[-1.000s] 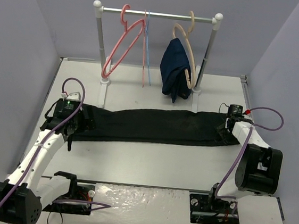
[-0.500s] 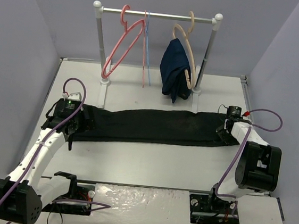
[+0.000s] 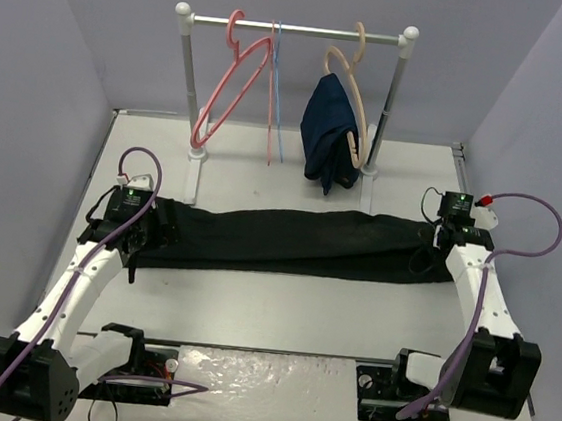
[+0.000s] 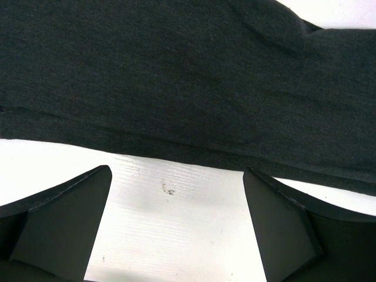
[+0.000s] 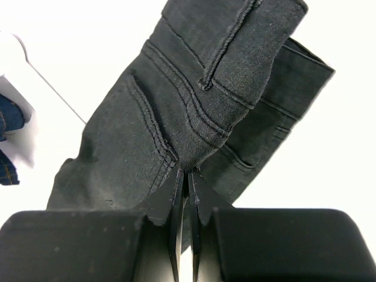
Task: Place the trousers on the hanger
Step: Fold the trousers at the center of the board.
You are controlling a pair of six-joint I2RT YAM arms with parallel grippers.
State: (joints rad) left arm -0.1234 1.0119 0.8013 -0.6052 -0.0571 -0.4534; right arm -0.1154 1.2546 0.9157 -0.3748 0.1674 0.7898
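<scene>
Top external view showed the left gripper over the left end of the trousers, which lay stretched in a long band across the table, in front of the rail. Its wrist view showed the fingers spread wide with only bare white tabletop between them; the fabric's edge ran just ahead of the tips. The cloth there was matte, plain and black, soft with shallow creases.

Further right, the hanger hung by its hook from the rail, well apart from the trousers. It was a thin salmon-pink plastic triangle, tilted.

At the far right, the right gripper had pinched the trousers' seamed end, its jaws pressed together on a raised fold of cloth with thick double stitching and a pocket edge.

By my reading this was the grasping step, half done. Next, the left fingers would need to reach forward onto the fabric and close. Limp cloth sags, so both ends would have to rise together before threading the hanger.
</scene>
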